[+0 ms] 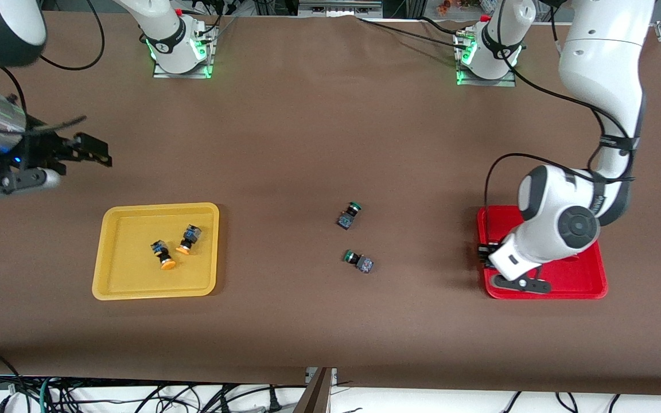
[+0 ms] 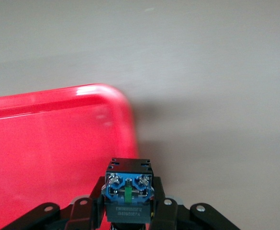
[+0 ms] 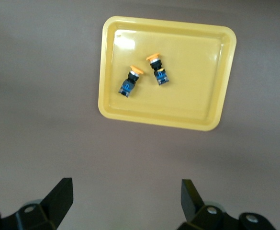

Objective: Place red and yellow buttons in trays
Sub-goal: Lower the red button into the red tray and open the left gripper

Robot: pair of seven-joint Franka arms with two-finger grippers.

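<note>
Two arms are reaching over the brown worktop. Toward the right arm's end, at nine o'clock in the front view, the yellow tray is lying flat; the red tray is lying at three o'clock, toward the left arm's end. The right gripper is hovering over bare worktop at eleven o'clock from the yellow tray, its jaws standing wide apart and holding nothing. The left gripper is hanging over a corner of the red tray, its jaws clamping a button by its dark body; its cap colour is hidden. Two yellow-capped buttons are lying on their sides inside the yellow tray, just beside each other. Two green-capped switches are lying mid-worktop between the trays.
</note>
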